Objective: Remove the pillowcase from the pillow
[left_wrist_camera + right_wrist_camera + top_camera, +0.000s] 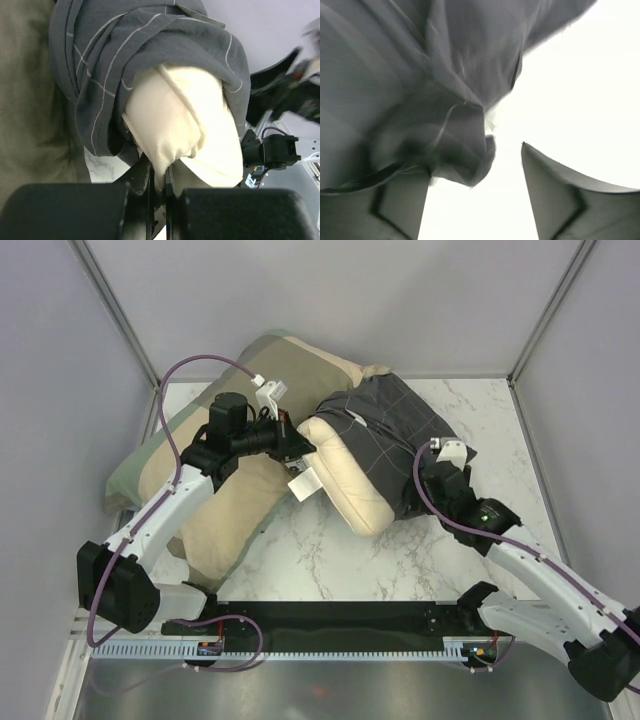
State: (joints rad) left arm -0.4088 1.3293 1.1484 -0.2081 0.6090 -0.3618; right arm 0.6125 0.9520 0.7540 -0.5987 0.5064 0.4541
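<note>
The cream pillow point(350, 480) lies across the middle of the marble table, its near half bare. The dark grey checked pillowcase point(395, 425) is bunched over its far half. My left gripper point(300, 448) is shut on a corner of the pillow; in the left wrist view its jaws point(159, 187) pinch cream fabric point(175, 125) below the rolled-back pillowcase point(115, 55). My right gripper point(440, 462) is at the pillowcase's right edge. In the right wrist view it point(475, 162) is open, with grey fabric point(420, 90) draped over the left finger.
A large olive-and-tan pillow point(215, 515) lies at the left under my left arm. A white tag point(305, 486) hangs below the left gripper. Grey walls close the back and sides. A black rail point(340, 618) runs along the near edge.
</note>
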